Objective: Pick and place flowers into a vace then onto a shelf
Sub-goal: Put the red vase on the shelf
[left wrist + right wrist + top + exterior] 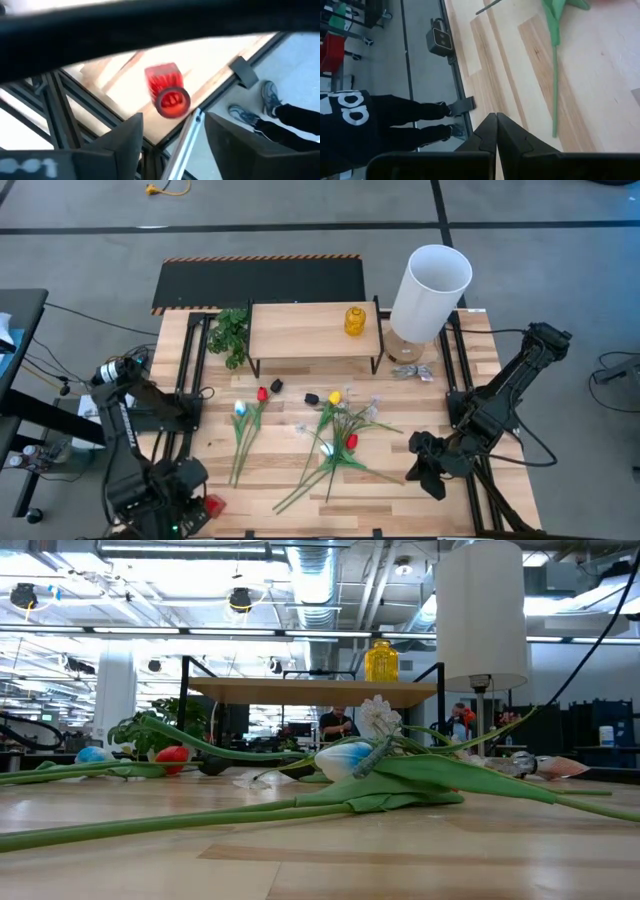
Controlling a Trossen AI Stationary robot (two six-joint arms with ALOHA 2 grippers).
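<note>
Flowers — long green-stemmed artificial tulips — lay loose on the slatted wooden surface, unpicked, since the left tool gaped empty and the right tool sat pinched shut on nothing.

A white cylindrical lamp is standing at the table's far right corner. A bushy green leaf sprig is lying near the far left. A red glass vase is sitting at the near-left edge. A person's shoes are showing beyond.
</note>
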